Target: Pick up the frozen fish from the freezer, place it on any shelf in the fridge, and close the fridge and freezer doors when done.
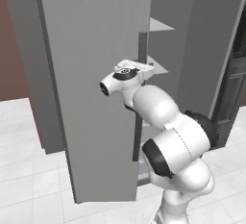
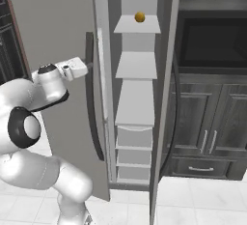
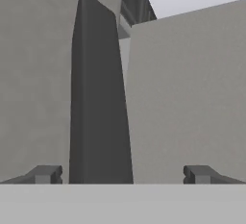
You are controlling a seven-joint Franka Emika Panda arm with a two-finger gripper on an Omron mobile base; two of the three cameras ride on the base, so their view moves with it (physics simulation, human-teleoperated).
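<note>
My gripper (image 3: 122, 175) is open, its two fingertips spread wide on either side of a dark vertical door handle (image 3: 98, 98), which stands close in front of the hand. In the right base view the gripper (image 2: 86, 67) reaches that handle (image 2: 91, 103) on the open grey door (image 2: 53, 26). In the left base view my hand sits at the edge of this door (image 1: 96, 88). Behind the door, the open compartment holds white shelves (image 2: 137, 64) and drawers (image 2: 135, 137). A small orange ball (image 2: 139, 17) rests on the top shelf.
A second open door (image 2: 164, 98) stands edge-on right of the compartment. Dark cabinets (image 2: 210, 132) and a dark recess (image 2: 212, 40) lie further right. White tiled floor (image 1: 29, 170) spreads to the left, below a red-brown wall (image 1: 12, 50).
</note>
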